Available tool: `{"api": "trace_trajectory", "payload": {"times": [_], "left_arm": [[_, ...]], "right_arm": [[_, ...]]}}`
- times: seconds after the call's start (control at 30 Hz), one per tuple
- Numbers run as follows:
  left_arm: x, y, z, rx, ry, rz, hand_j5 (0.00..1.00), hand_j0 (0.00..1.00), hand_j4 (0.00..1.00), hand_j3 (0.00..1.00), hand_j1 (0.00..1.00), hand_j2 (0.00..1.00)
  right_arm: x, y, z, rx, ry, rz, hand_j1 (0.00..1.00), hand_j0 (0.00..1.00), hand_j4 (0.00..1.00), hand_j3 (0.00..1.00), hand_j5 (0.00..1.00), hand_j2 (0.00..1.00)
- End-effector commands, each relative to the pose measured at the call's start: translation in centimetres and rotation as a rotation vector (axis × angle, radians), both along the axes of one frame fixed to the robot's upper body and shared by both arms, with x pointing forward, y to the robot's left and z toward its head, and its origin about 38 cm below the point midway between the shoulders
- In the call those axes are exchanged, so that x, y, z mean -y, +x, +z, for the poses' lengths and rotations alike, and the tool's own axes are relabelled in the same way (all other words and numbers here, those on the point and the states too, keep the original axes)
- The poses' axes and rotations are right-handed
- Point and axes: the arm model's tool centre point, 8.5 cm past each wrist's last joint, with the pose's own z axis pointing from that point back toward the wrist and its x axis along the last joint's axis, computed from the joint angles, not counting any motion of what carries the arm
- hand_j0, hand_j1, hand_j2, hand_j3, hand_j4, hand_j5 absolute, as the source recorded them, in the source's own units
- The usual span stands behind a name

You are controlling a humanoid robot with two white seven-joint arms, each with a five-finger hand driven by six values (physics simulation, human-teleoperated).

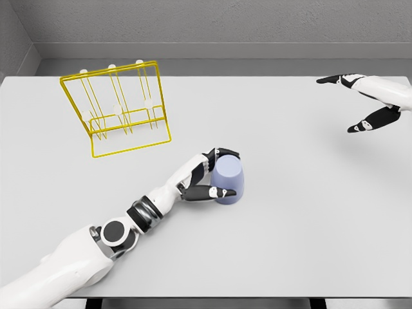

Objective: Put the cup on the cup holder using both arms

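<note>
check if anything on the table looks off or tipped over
The purple cup seems to sit mouth-down on the table, the left hand wrapped around it. The yellow rack stands upright. Nothing spilled or damaged.

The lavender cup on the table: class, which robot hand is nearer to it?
Left. The left robot hand wraps its fingers around the lavender cup; the right robot hand hovers open far off at the table's right edge.

We get flat, even, bright light here, typical sim render. Shadows are faint, just a soft smudge under the cup and the yellow rack. No glare; everything looks sharp, edges undistorted.
</note>
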Motion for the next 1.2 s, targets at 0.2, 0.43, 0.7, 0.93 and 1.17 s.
{"api": "trace_trajectory", "payload": {"times": [0.2, 0.43, 0.7, 0.93, 1.17], "left_arm": [[-0.1, -0.1, 0.5, 0.009, -0.02, -0.001, 0.34, 0.34, 0.34, 0.34, 0.34, 0.34], [-1.4, -0.5, 4.2, 0.077, -0.068, -0.015, 0.34, 0.34, 0.34, 0.34, 0.34, 0.34], [-6.9, -0.6, 9.1, 0.146, -0.071, 0.012, 0.33, 0.33, 0.33, 0.33, 0.33, 0.33], [-8.3, 0.3, 11.1, 0.188, -0.09, 0.05, 0.33, 0.33, 0.33, 0.33, 0.33, 0.33], [-10.1, 1.7, 13.4, 0.234, -0.084, 0.085, 0.32, 0.32, 0.32, 0.32, 0.32, 0.32]], "right_arm": [[0.3, -0.1, 0.3, 0.002, 0.002, -0.008, 1.0, 1.0, 1.0, 1.0, 1.0, 1.0], [0.4, 0.0, 0.4, 0.005, 0.001, -0.01, 1.0, 1.0, 1.0, 1.0, 1.0, 1.0], [0.5, 0.0, 0.4, 0.005, 0.0, -0.012, 1.0, 1.0, 1.0, 1.0, 1.0, 1.0], [0.5, 0.0, 0.5, 0.006, 0.0, -0.012, 1.0, 1.0, 1.0, 1.0, 1.0, 1.0], [0.5, 0.0, 0.4, 0.005, 0.0, -0.012, 1.0, 1.0, 1.0, 1.0, 1.0, 1.0]]}}
